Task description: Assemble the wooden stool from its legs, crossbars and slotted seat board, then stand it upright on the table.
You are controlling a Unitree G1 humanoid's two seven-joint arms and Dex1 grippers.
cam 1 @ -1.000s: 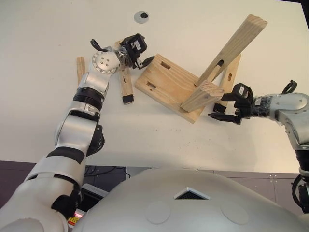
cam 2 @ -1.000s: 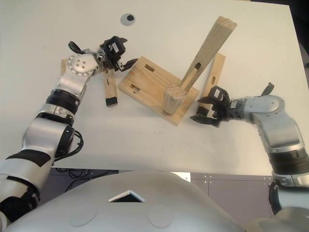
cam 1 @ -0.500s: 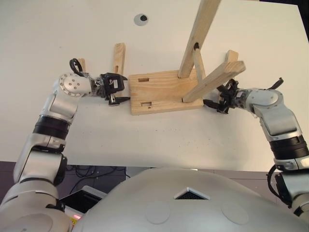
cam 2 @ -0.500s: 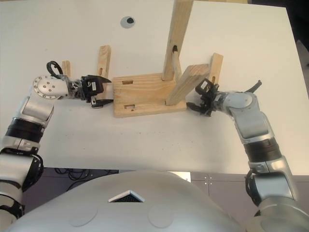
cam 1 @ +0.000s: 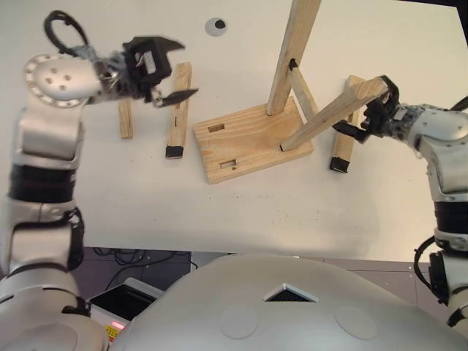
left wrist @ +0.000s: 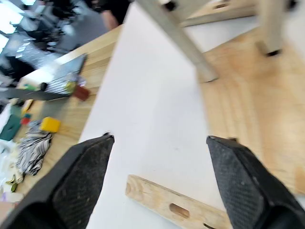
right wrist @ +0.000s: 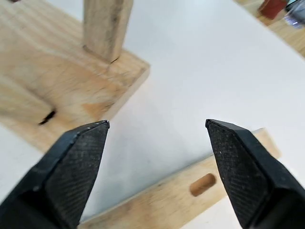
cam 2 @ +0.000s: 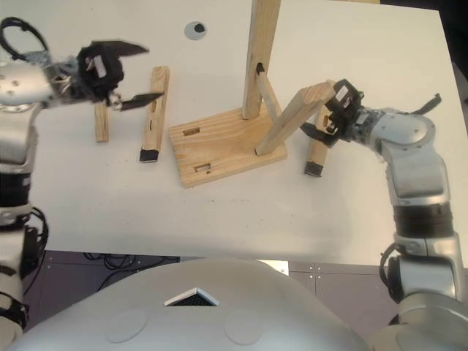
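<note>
Left end effector [cam 1: 183, 67] hangs open and empty above the table [cam 1: 110, 205], over the far end of a loose leg [cam 1: 178, 110]. That leg lies flat, its long axis running away from the robot and its black-capped foot nearest. Most of its length lies toward the robot from the open fingers, so the left arm is judged the nearer for a pick. Right end effector [cam 1: 365, 108], also open, sits at the upper end of the tilted leg [cam 1: 329, 115], which leans up from the seat board [cam 1: 241, 142] beside the upright leg [cam 1: 292, 51]; contact cannot be confirmed. A second loose leg [cam 1: 342, 150] lies beneath it. Left wrist view adds a slot in the loose leg's face. Right wrist view shows nothing between the pads [right wrist: 76, 167].
</note>
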